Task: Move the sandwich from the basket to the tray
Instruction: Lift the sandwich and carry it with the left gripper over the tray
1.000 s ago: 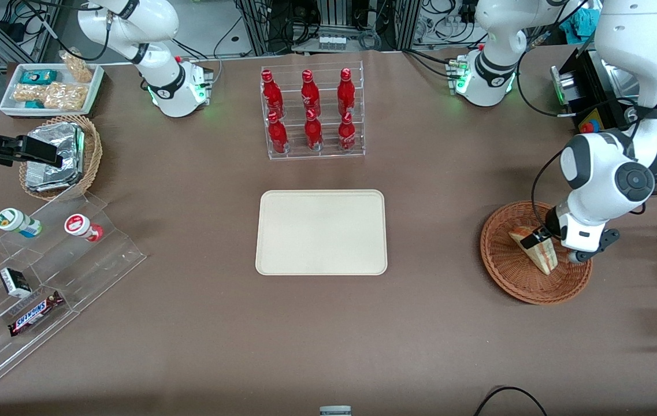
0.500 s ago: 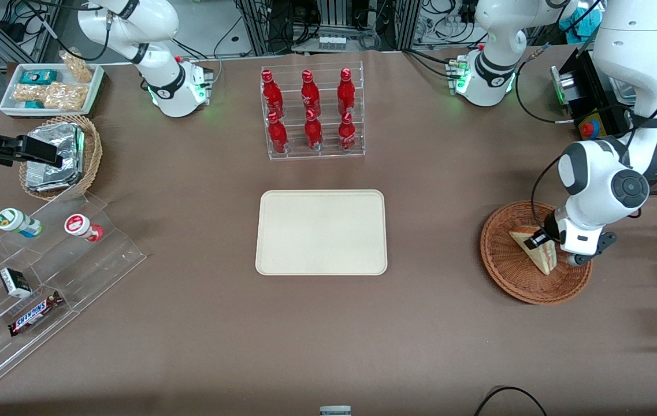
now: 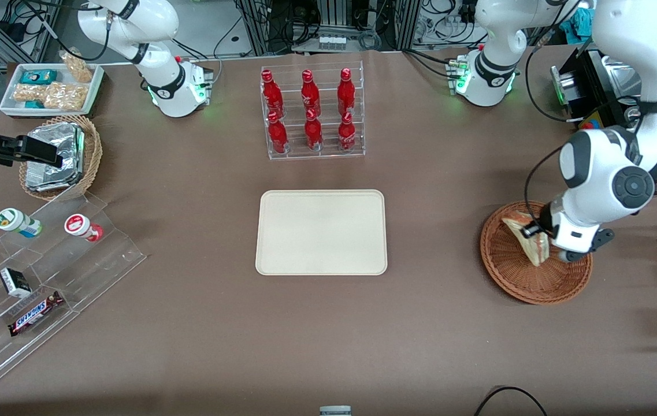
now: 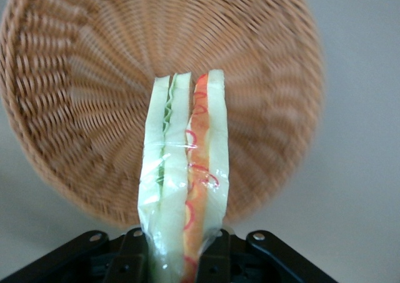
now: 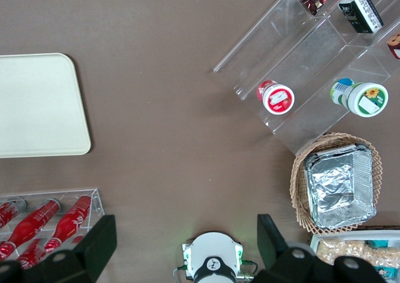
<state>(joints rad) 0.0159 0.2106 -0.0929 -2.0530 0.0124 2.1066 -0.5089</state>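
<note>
the only readable text is "snickers" on the chocolate bar (image 3: 35, 312) in the clear stepped display (image 3: 45, 277).

Since a second ago the sandwich (image 3: 527, 238) has left the floor of the basket (image 3: 507, 271): earlier it rested there at the right of the front frame, and now it hangs tilted and lifted, sitting higher in the frame, with its upper corner over the basket's upper rim. The gripper (image 3: 536, 234) has risen with it and is clamped on the sandwich, the wrist housing standing higher than before. In the wrist view the sandwich (image 4: 185, 177) is pinched between the fingers (image 4: 131, 252), edge on, with the basket (image 4: 81, 95) dropped away beneath it
</note>
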